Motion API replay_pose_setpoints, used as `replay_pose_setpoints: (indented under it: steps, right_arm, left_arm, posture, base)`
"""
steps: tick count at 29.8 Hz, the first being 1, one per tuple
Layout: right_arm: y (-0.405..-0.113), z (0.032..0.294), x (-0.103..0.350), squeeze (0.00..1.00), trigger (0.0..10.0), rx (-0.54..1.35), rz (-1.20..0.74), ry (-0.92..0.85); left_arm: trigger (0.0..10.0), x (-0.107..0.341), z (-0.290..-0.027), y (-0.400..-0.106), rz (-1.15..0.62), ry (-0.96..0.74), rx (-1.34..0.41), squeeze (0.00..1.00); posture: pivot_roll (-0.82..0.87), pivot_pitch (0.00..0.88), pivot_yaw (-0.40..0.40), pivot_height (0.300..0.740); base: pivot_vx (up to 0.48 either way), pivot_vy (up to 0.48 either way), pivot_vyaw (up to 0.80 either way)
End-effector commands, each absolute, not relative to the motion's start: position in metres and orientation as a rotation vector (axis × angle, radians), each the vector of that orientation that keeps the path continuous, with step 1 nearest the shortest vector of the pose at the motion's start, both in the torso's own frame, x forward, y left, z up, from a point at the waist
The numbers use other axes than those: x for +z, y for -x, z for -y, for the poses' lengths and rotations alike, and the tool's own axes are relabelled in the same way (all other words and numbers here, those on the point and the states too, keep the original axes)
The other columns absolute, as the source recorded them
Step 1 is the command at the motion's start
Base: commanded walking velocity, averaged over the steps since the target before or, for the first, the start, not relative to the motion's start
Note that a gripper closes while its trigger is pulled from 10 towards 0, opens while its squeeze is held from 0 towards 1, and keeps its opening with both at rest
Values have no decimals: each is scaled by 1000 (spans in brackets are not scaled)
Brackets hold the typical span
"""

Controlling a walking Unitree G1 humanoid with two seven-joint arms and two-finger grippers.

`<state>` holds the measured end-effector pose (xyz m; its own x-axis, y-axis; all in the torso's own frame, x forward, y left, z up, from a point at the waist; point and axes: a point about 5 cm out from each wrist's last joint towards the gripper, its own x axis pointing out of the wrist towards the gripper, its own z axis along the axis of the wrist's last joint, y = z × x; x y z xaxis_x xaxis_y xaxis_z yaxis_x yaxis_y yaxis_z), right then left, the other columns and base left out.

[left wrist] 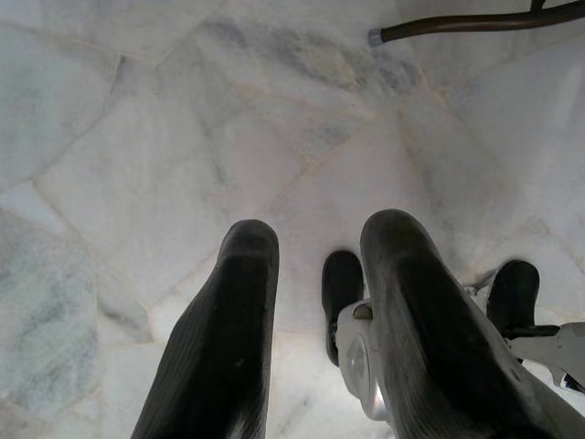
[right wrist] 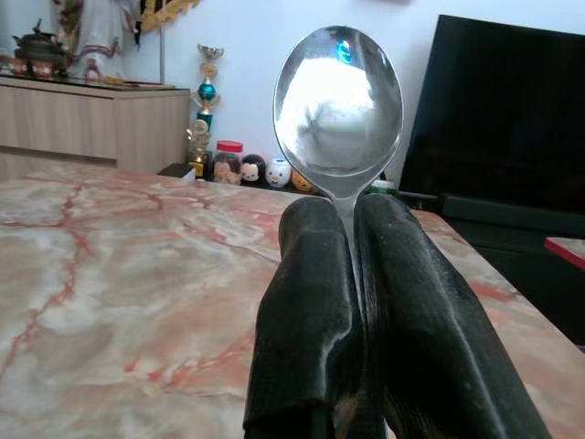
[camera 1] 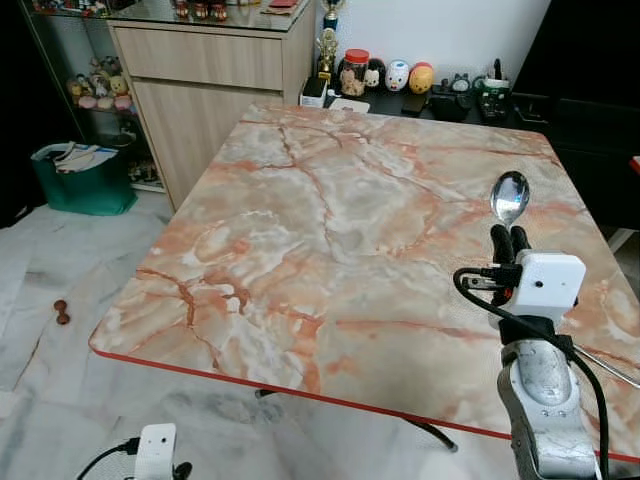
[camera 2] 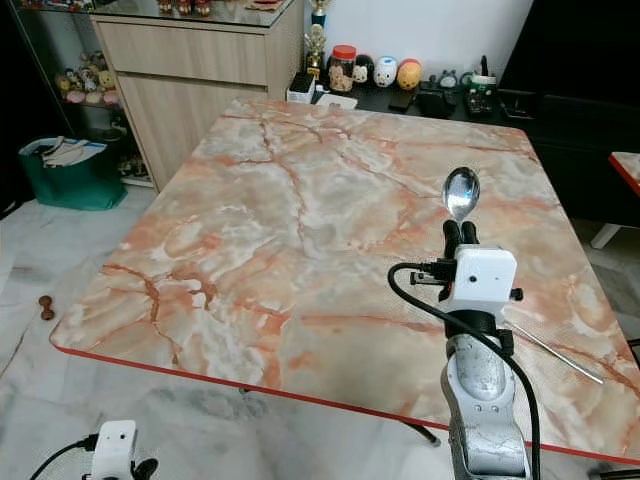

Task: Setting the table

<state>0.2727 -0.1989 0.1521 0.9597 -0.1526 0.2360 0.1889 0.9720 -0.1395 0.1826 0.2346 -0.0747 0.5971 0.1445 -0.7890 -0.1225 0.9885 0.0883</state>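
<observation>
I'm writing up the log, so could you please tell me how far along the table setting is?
Barely begun: the table has only a thin metal rod on it so far. In hand, the right end effector is shut on a spoon, held above the table's right side. The left end effector hangs open over the floor. Placing the spoon is left.

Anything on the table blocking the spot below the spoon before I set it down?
Nothing visible does. The right end effector holds the spoon above bare marble table; a thin metal rod lies nearer the robot, off to the right.
</observation>
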Motion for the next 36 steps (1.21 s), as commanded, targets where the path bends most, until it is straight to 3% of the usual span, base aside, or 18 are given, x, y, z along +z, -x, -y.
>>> replay_pose_setpoints:
  steps: [1,24,36]
  right_arm:
    - [-275,204,154,0,10000,-193,229,163]
    - [-278,205,153,0,10000,-193,220,163]
    - [-281,206,156,0,10000,-192,224,168]
  left_arm:
    - [10000,-74,-231,-185,-911,-24,139,0]
    - [10000,-71,-230,-191,-890,-23,143,0]
    - [10000,-70,-227,-194,-876,-18,146,0]
  posture:
    - [62,0,-57,740]
    - [67,0,-57,740]
    - [68,0,-66,740]
  base:
    - [0,0,0]
    - [-225,0,0]
    - [0,0,0]
